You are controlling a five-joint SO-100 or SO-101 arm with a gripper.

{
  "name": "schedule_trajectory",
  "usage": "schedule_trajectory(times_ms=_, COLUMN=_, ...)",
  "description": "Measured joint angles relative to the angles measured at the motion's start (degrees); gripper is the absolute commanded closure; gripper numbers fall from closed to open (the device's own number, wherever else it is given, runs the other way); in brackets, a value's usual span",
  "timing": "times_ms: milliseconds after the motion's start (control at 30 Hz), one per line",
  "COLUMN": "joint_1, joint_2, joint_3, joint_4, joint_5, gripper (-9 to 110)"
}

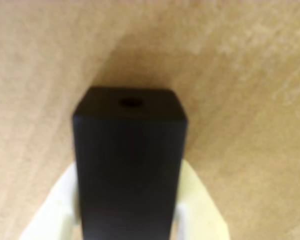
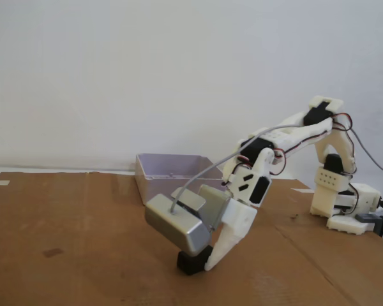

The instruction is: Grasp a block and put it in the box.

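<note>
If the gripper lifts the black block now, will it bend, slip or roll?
The block looks like a rigid cuboid with flat faces, so it probably will not bend or roll. Its surface appears matte, which should help the white fingers on either side to hold it. It is small beside the gripper, so it is likely light, though its weight cannot be seen.

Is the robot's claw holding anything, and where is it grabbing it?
Yes. The gripper holds the black block by its two long sides, near the end farthest from the wrist camera.
</note>
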Motion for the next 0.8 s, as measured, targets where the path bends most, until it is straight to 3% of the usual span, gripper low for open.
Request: schedule_trajectory(times_ms=800, joint_1=0.2, joint_2=4.4, joint_3=0.1, joint_4=0.1, joint_5=0.1, gripper=101)
